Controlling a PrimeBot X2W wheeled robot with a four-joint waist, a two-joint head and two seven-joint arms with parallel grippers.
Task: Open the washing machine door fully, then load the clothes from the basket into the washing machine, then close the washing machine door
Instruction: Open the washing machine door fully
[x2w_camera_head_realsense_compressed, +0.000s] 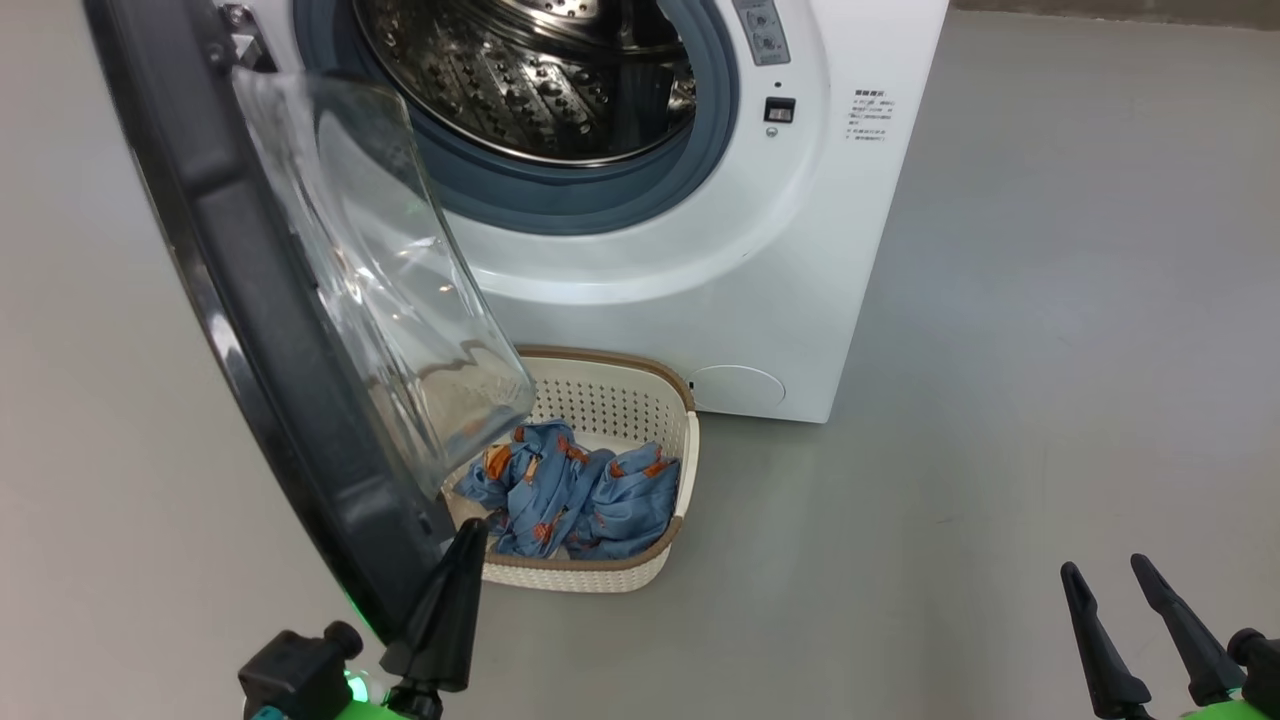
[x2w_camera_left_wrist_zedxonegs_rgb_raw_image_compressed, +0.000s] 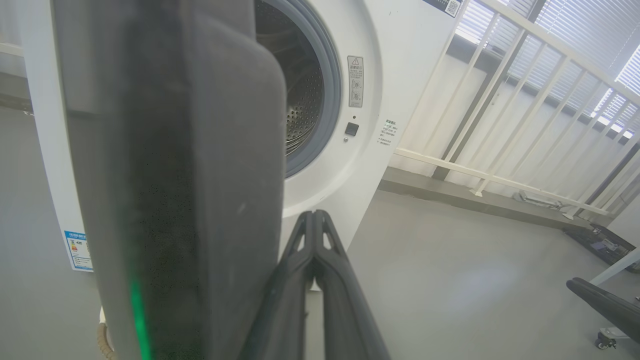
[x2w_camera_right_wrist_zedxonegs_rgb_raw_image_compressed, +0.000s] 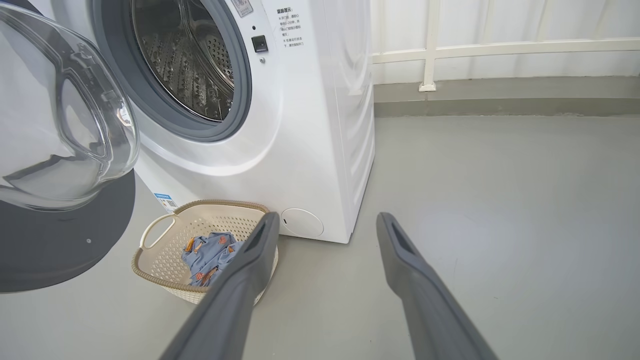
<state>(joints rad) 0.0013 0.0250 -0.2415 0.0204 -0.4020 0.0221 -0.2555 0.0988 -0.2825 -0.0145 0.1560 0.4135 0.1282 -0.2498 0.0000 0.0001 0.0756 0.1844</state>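
Access to the drum is the open question. The large round washing machine door (x2w_camera_head_realsense_compressed: 240, 300), a glossy black rim around a bulging clear glass bowl, stands swung out from the big white front-loading washing machine (x2w_camera_head_realsense_compressed: 700, 300). In the head view it is edge-on, running from 11 o'clock down to 6 o'clock. Its bowl hangs over the 9 o'clock end of the small cream perforated plastic basket (x2w_camera_head_realsense_compressed: 610, 400), which sits on the grey floor (x2w_camera_head_realsense_compressed: 1000, 350) at the machine's foot. The clothes (x2w_camera_head_realsense_compressed: 575, 490), blue-grey fabric with orange motifs, lie bunched inside it.

The left jaws are pressed together, their dark fingers (x2w_camera_head_realsense_compressed: 450, 610) just beside the door's lower inner edge, on the basket side; whether they touch it I cannot tell. The right jaws stand wide apart, empty, with their fingers (x2w_camera_head_realsense_compressed: 1100, 640) well off at 3 o'clock. The door lies at 10 o'clock of the left jaws, so a push toward 9 o'clock by that nearer arm looks the way to open it fully. The clothes lie at 1 o'clock of them.
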